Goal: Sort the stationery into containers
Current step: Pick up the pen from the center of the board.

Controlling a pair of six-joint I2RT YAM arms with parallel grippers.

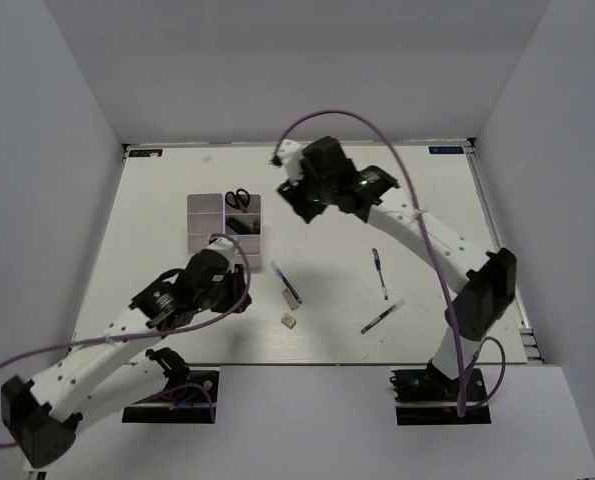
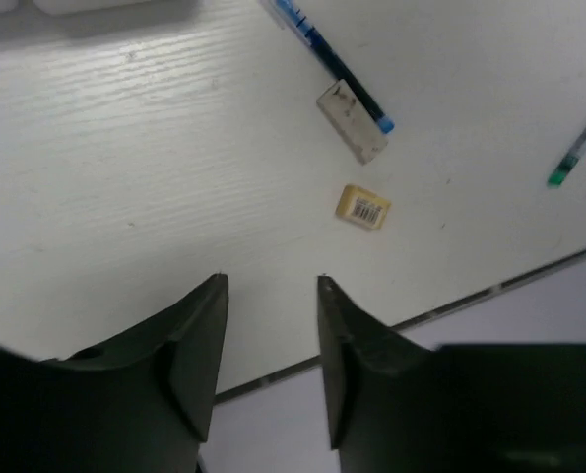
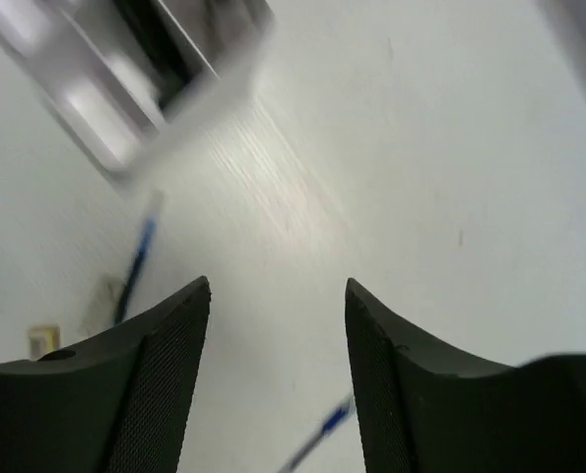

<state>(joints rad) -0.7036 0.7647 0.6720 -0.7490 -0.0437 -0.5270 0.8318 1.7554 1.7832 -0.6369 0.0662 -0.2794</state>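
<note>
The white organiser tray [image 1: 205, 206] stands at the table's middle left. Black-handled scissors [image 1: 239, 198] lie in its far right compartment, with a dark item [image 1: 243, 226] in the compartment below. On the table lie a blue pen [image 1: 283, 281] touching a pale eraser [image 1: 293, 297], a beige eraser [image 1: 289, 320], a second blue pen [image 1: 379, 272] and a green pen [image 1: 381, 317]. My left gripper [image 2: 271, 281] is open and empty, just left of the beige eraser [image 2: 361, 207]. My right gripper [image 3: 277, 284] is open and empty, above the table right of the blurred tray [image 3: 145, 69].
The table's near edge [image 2: 450, 305] runs just past the left fingertips. White walls enclose the table on the left, far and right sides. The right arm's purple cable [image 1: 377, 135] arches over the far middle.
</note>
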